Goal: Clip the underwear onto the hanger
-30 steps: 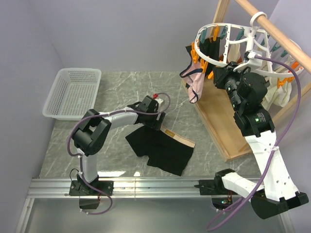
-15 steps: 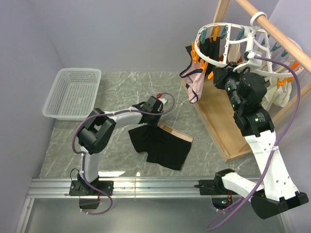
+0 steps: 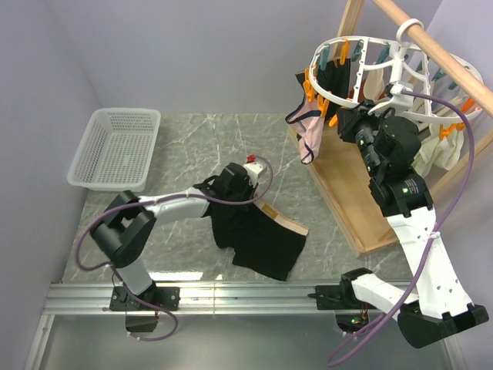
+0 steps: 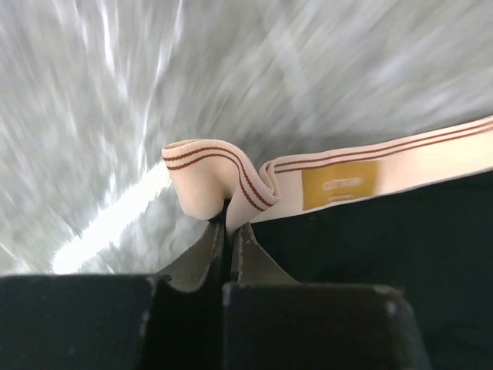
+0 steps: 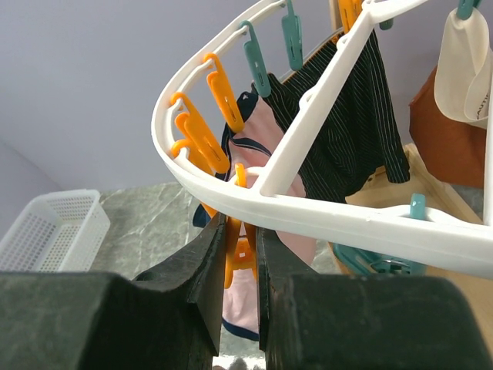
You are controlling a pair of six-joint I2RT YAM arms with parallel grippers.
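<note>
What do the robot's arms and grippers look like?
The left arm and the right arm have white links with black joints, and a purple cable loops along each. A small green light glows on the right one. The left gripper and the right gripper have flat dark fingers.

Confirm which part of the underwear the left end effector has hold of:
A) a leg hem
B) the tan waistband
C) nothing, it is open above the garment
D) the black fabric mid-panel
B: in the left wrist view, the left end effector is closed on a bunched fold of the underwear's tan striped waistband, just beside the yellow label.
</note>
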